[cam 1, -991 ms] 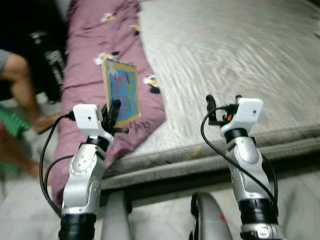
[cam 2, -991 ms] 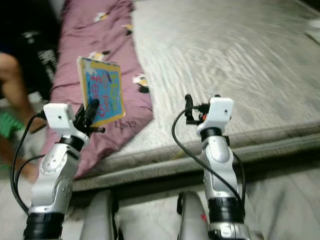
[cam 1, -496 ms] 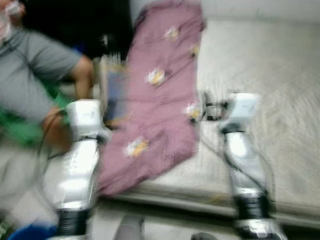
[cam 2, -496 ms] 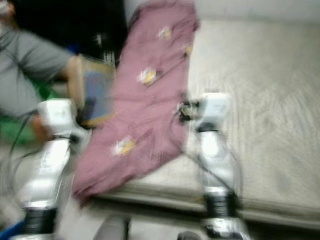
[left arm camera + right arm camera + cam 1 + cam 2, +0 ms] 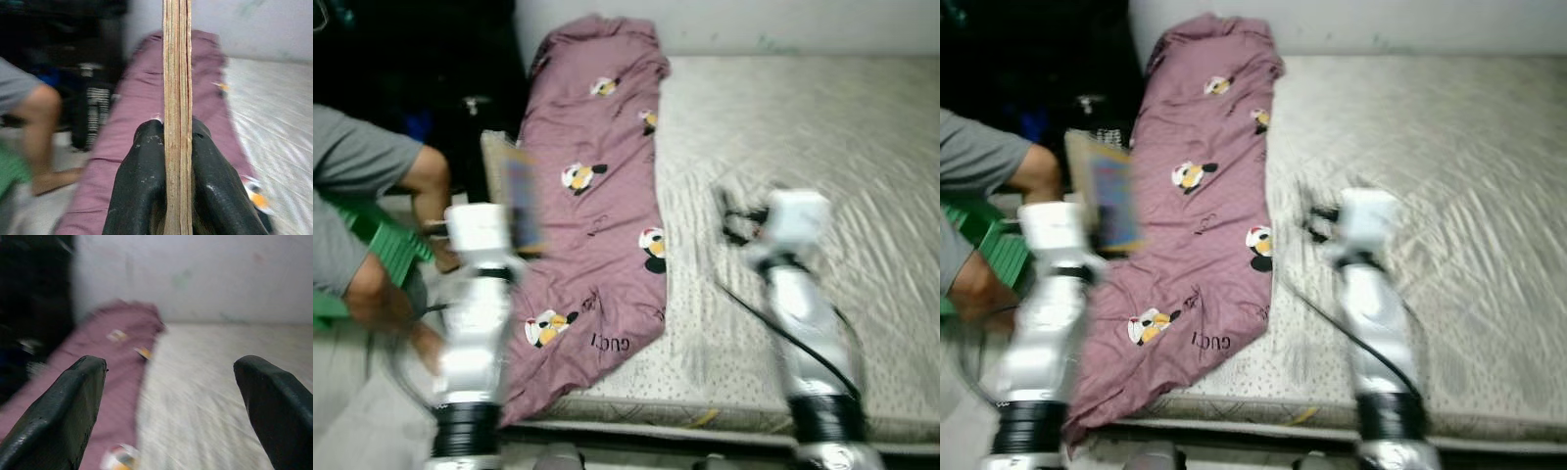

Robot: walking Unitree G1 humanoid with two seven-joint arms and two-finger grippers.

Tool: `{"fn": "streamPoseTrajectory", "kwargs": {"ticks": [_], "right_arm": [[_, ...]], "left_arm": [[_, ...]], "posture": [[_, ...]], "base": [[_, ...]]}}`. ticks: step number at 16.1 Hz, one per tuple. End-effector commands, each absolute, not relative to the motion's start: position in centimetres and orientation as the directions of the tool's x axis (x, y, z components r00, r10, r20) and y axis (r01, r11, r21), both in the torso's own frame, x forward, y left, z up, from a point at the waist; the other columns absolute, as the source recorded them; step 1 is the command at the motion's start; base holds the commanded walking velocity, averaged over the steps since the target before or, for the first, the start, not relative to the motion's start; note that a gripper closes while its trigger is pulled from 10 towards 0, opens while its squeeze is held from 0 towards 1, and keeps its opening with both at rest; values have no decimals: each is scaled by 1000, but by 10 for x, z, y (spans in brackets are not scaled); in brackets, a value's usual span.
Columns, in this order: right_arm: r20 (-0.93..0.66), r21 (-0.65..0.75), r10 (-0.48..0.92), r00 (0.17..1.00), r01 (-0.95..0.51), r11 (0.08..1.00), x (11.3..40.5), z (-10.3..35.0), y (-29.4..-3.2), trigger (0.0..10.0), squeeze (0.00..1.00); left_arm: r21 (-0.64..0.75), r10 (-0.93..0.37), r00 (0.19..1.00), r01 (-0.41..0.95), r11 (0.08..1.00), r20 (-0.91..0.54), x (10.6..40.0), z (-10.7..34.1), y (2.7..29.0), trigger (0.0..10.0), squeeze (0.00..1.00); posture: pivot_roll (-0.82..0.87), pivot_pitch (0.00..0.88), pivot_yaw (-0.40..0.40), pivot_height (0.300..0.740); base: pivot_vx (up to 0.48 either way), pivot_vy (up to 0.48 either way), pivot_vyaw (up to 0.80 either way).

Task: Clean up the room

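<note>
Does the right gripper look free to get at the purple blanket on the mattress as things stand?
Probably yes. The right gripper is open and holds nothing, and the purple blanket lies just beside it with nothing between.

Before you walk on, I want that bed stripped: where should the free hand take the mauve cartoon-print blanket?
Grip the lower corner of the mauve cartoon-print blanket near the mattress edge, coming from the foot side. It lies flat there, nearest the open right hand; the left hand holds a thin book.
</note>
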State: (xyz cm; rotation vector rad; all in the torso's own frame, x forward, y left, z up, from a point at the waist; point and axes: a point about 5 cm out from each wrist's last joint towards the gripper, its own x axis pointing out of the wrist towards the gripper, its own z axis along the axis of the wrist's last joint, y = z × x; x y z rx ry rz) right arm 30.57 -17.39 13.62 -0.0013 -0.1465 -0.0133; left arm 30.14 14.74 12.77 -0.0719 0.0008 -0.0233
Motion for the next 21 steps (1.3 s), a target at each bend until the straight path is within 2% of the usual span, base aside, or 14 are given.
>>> {"fn": "streamPoseTrajectory", "kwargs": {"ticks": [1, 7, 16, 21], "right_arm": [[144, -1, 6, 990, -5, 1000, 307, 137, -161, 10000, 0], [112, -8, -39, 993, 40, 999, 299, 127, -167, 10000, 0], [113, -14, -53, 992, 55, 998, 302, 130, -171, 10000, 0], [110, -16, -40, 993, 42, 999, 302, 130, -170, 10000, 0]], "left_arm": [[-57, 7, 999, -5, 998, 36, 297, 132, 160, 10000, 0], [12, 39, 999, -38, 999, -9, 283, 113, 180, 10000, 0], [-5, 3, 1000, -3, 1000, -1, 287, 113, 171, 10000, 0], [-16, -7, 1000, 7, 1000, 5, 288, 114, 171, 10000, 0]], "posture": [[15, 0, 51, 740], [2, 0, 58, 740], [-7, 0, 57, 740], [-5, 0, 55, 740]], "base": [[0, 0, 0], [0, 0, -103], [0, 0, -673], [0, -242, 0]]}}
